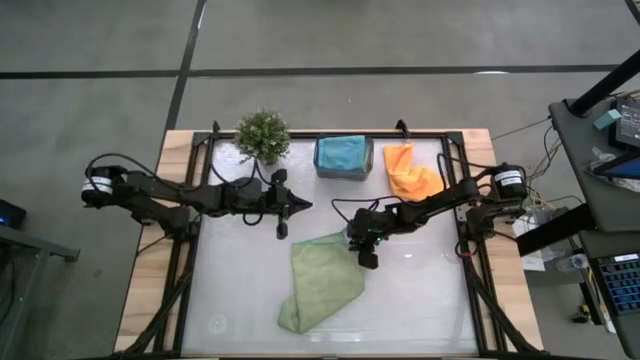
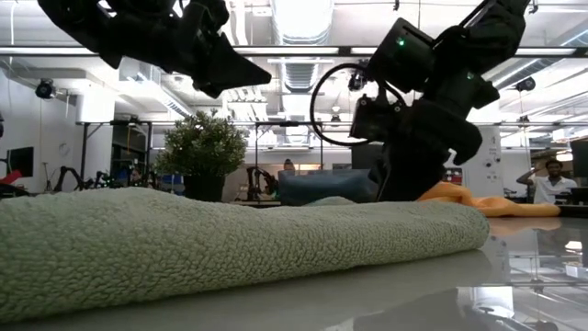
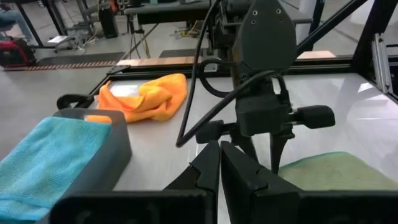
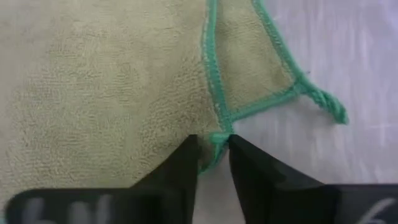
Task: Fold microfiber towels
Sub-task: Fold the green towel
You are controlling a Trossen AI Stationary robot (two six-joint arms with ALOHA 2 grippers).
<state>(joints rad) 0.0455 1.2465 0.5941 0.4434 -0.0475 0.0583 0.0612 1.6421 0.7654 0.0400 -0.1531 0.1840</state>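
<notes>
- Right gripper (image 4: 212, 163) sits low over the far corner of a light green towel (image 1: 318, 280), its two dark fingers (image 4: 180, 171) nearly together with the towel's stitched green hem pinched between their tips.
- From above, the right gripper (image 1: 364, 250) shows at the towel's upper right corner, near the middle of the table (image 1: 430, 300).
- That green towel lies folded and slanted on the white table top, stretching from the middle down toward the front edge; in the low view it fills the foreground as a thick soft roll (image 2: 230, 244).
- Left gripper (image 1: 283, 216) hangs in the air above the table, left of centre, apart from every towel; its fingers (image 3: 214, 171) are pressed together with nothing between them.
- An orange towel (image 1: 410, 172) lies crumpled at the back right of the table.
- A teal-blue towel (image 1: 341, 152) rests in a small grey bin (image 1: 343, 172) at the back centre, just beside the orange one.
- A small green potted plant (image 1: 262, 135) stands at the back, left of the bin.
- In the low view, a person (image 2: 549, 179) shows far off in the room at the right.
</notes>
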